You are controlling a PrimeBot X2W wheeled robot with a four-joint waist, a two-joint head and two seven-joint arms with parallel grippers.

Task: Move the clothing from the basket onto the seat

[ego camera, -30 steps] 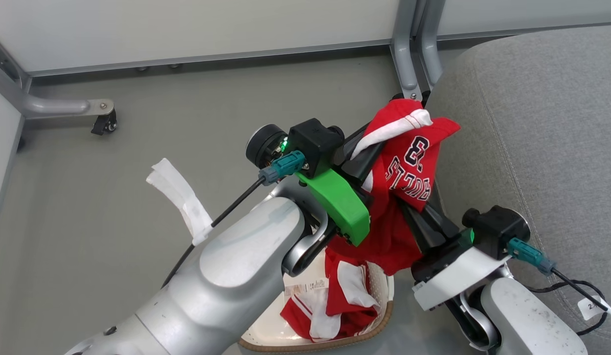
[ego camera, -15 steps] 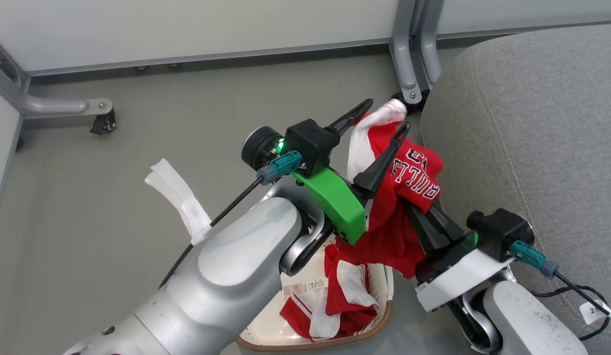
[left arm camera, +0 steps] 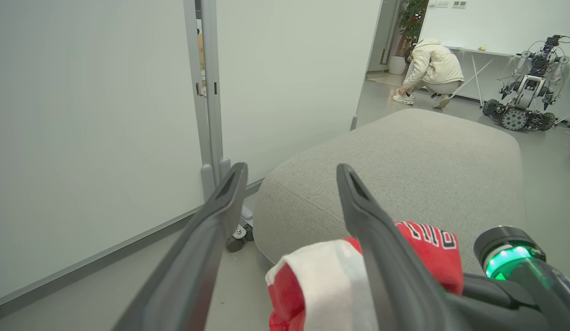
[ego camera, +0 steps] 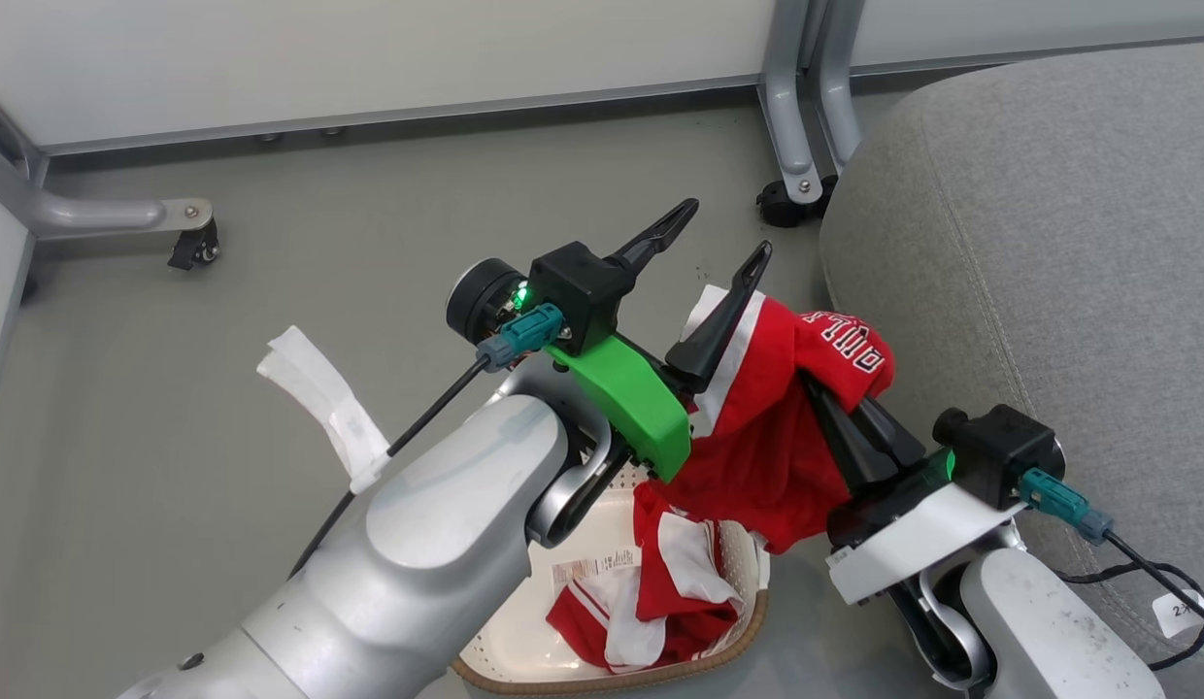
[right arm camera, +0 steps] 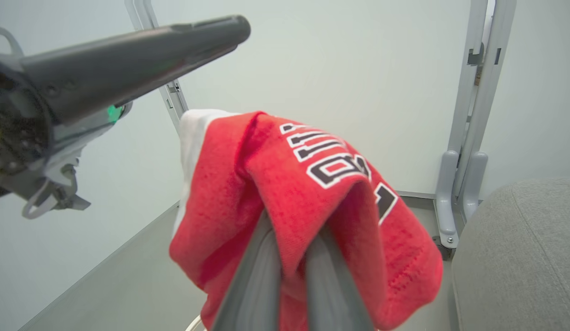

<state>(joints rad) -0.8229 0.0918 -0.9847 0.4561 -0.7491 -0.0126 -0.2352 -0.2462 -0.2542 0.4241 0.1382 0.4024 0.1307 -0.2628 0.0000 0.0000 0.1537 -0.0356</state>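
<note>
- Your right claw (right arm camera: 294, 225) is clamped on a red garment (ego camera: 767, 437) at centre frame. The cloth drapes over its fingers, just beside the grey seat (ego camera: 1029, 243) on the right.
- Your left claw (ego camera: 726, 228) gapes wide and grips nothing, with one finger just beside the garment's white panel.
- More red-and-white clothing (ego camera: 660, 602) lies in the basket (ego camera: 524, 650), at bottom centre.

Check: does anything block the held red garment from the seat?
Nothing visible. The red garment, clamped in the right gripper, hangs beside the seat's rounded edge, open air between; the open left gripper sits on its far side.
</note>
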